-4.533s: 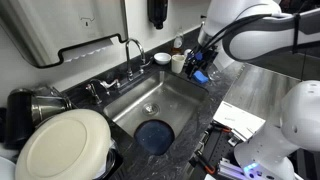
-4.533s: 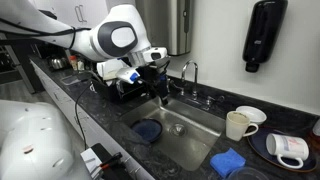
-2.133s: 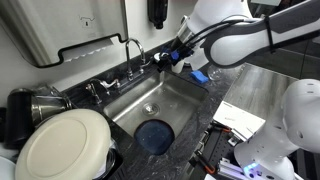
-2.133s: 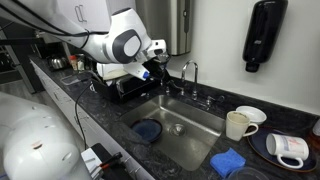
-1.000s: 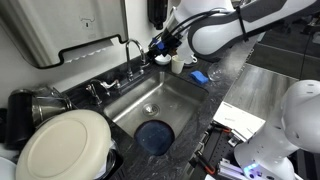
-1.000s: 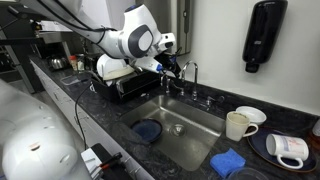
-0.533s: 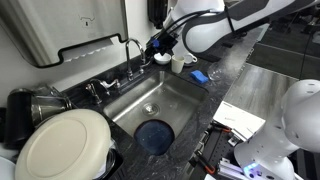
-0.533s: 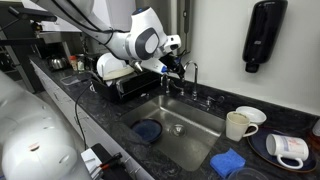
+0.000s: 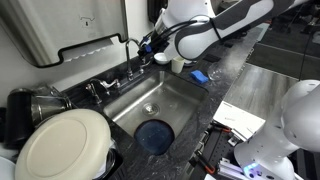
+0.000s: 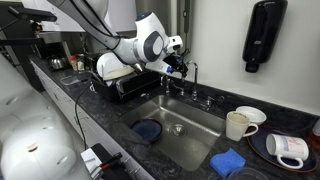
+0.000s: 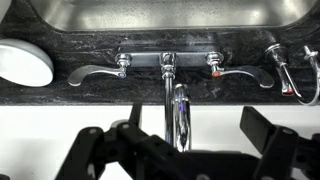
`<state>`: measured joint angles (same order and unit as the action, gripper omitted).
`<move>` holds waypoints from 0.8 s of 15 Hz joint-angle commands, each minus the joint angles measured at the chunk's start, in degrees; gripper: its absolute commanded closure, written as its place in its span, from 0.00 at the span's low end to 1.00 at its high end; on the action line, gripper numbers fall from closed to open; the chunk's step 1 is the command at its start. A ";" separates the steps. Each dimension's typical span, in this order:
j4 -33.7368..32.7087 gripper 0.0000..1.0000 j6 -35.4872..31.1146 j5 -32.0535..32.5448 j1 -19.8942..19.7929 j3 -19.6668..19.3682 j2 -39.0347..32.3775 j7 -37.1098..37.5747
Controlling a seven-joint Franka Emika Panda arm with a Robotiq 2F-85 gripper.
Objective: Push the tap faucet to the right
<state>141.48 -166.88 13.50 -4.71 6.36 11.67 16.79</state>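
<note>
The tap faucet (image 9: 133,52) is a thin gooseneck spout at the back of the steel sink (image 9: 170,100), with a lever handle on each side of its base. It also shows in an exterior view (image 10: 192,74). In the wrist view the spout (image 11: 178,112) rises from its base between my two dark fingers. My gripper (image 11: 185,150) is open and straddles the top of the arch. In both exterior views the gripper (image 9: 148,45) (image 10: 178,65) is right beside the spout's arch. I cannot tell whether a finger touches the spout.
A round blue item (image 9: 153,136) lies in the sink. White plates (image 9: 62,146) stack in a rack. A white mug (image 10: 238,124), a second mug (image 10: 287,148) and a blue sponge (image 10: 228,162) sit on the dark counter. A soap dispenser (image 10: 262,35) hangs on the wall.
My arm has swung from above the sink to the back of the sink, bringing the open gripper up to the faucet's arch. The faucet has not visibly turned.
</note>
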 commanded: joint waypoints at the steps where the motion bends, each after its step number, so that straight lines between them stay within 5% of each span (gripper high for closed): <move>1: -4.41 0.00 -2.39 9.37 -4.58 2.88 -5.20 6.46; 12: -13.97 0.00 1.30 34.15 -7.29 0.45 -12.69 28.11</move>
<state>130.34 -167.14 42.32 -10.94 7.37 1.26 40.36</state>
